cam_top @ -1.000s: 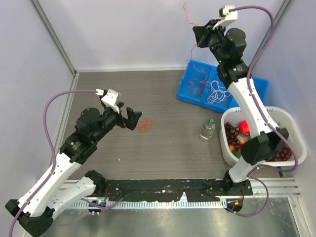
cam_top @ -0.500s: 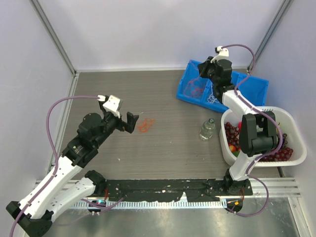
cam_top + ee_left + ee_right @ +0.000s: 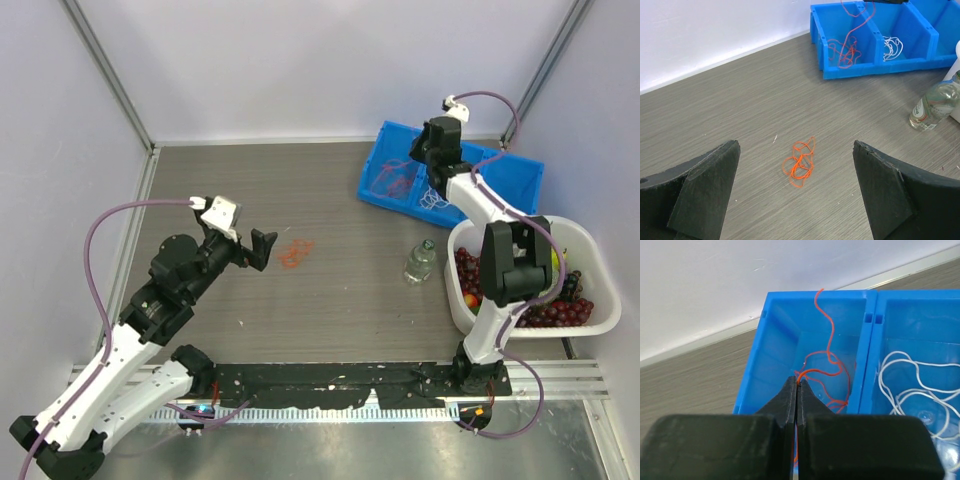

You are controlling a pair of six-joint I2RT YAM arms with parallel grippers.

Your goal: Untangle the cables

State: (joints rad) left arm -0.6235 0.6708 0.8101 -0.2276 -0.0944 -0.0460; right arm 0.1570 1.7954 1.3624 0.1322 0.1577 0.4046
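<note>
Right end effector (image 3: 796, 385) pinching red cable (image 3: 832, 335) over blue bin (image 3: 782, 310), desk (image 3: 740, 100) 1 o'clock; white cables (image 3: 905, 380) in next compartment. Left end effector (image 3: 263, 248) wide open, orange clump (image 3: 800, 162) at its 3 o'clock, unsorted. Likely past halfway.

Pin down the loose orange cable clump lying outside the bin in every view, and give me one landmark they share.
Top external: orange cable clump left of centre, just right of the left arm's jaws.
Left wrist: the clump sits low centre, between the jaws.
Right wrist: not in it.
Shared landmark: blue bin, seen in all three.
</note>
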